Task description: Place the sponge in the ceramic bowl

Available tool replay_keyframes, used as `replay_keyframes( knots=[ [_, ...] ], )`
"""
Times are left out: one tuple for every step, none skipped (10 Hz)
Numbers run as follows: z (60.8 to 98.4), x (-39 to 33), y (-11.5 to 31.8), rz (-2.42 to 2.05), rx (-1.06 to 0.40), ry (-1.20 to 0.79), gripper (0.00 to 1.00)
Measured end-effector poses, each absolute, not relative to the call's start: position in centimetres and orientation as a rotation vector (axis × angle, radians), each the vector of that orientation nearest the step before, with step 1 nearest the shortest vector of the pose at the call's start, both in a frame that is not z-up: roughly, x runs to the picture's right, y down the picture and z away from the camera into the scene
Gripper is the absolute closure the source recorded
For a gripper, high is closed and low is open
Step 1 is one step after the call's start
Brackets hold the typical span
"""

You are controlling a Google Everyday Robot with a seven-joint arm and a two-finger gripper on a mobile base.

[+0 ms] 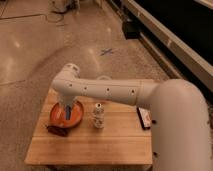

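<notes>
The robot's white arm [175, 120] fills the near right corner and reaches left across a wooden table [90, 147]. Near the table's front left edge lies a dark flat packet [57, 131], just beside the orange bowl [76, 120]. The arm bends at its elbow and points the gripper [64, 106] straight down into the bowl, probably so that the load ends up inside the rim and not on the wood. A patch of blue under the gripper is one of its own fingers, above the bowl. Whether the gripper is clamped on the load or has let go, I cannot tell, as the wrist hides that. To the right a small white bottle [98, 116] stands upright, apart from the bowl. Further right lies a black, white and red box [145, 118]. On the floor beyond is a blue cross [106, 51].
</notes>
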State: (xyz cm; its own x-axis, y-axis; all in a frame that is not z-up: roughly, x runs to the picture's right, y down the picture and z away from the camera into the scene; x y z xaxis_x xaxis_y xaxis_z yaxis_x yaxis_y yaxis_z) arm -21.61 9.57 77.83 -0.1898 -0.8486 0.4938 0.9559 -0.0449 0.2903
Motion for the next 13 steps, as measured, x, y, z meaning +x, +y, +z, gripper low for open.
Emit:
replay_keyframes(
  knots=[
    [78.6, -22.1, 9.9, -1.648, -0.226, -0.652, 0.58],
    [79.4, -22.1, 10.3, -1.654, -0.244, -0.646, 0.49],
    [80.3, -22.2, 10.7, -1.660, -0.262, -0.639, 0.37],
    [81.1, -22.4, 11.1, -1.667, -0.277, -0.634, 0.28],
    [81.7, -22.6, 11.4, -1.673, -0.290, -0.629, 0.22],
    [82.6, -22.7, 11.8, -1.681, -0.306, -0.623, 0.20],
    [83.5, -23.0, 12.3, -1.690, -0.324, -0.614, 0.20],
    [84.1, -23.1, 12.6, -1.697, -0.336, -0.608, 0.20],
    [85.0, -23.3, 13.1, -1.705, -0.351, -0.601, 0.20],
    [85.1, -23.5, 13.3, -1.710, -0.356, -0.600, 0.20],
    [85.1, -23.2, 13.2, -1.708, -0.359, -0.597, 0.20],
    [85.2, -23.2, 13.2, -1.709, -0.358, -0.594, 0.20],
    [85.1, -23.3, 13.3, -1.709, -0.358, -0.598, 0.20]
  ],
)
